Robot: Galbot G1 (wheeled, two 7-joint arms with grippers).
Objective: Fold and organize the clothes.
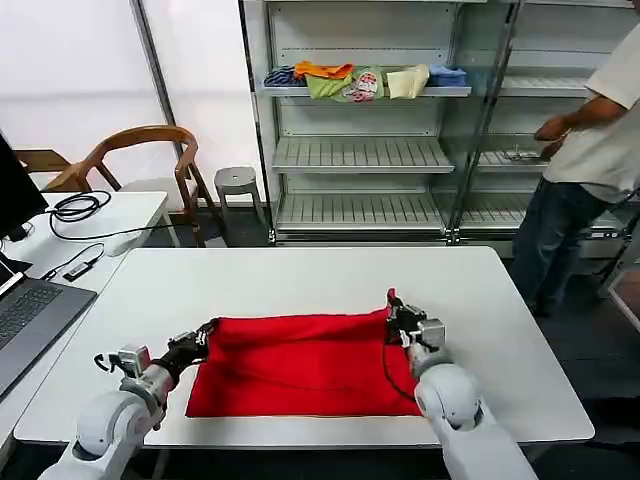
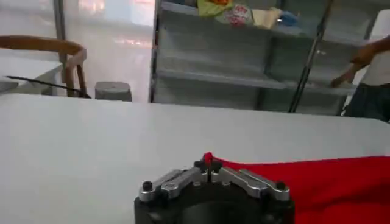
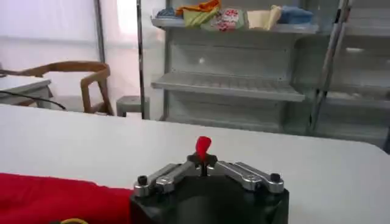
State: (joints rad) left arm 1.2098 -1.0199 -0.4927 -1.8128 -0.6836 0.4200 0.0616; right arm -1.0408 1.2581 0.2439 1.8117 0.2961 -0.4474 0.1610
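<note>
The red T-shirt [image 1: 300, 365] is partly lifted, its far edge held up off the white table [image 1: 300, 275], plain side up. My left gripper [image 1: 207, 330] is shut on its far left corner, and red cloth pokes out between the tips in the left wrist view [image 2: 209, 161]. My right gripper [image 1: 397, 310] is shut on the far right corner, with a small red tuft [image 3: 203, 146] standing up between its closed tips. The shirt's far edge hangs slightly slack between the two grippers. Red cloth [image 3: 55, 198] also spreads beside the right gripper.
A laptop [image 1: 25, 320] and cables [image 1: 75, 207] sit on a side desk at left, with a wooden chair [image 1: 140, 150] behind. Shelving [image 1: 360, 150] with folded garments [image 1: 365, 80] stands beyond the table. A person [image 1: 585, 160] stands at the right shelves.
</note>
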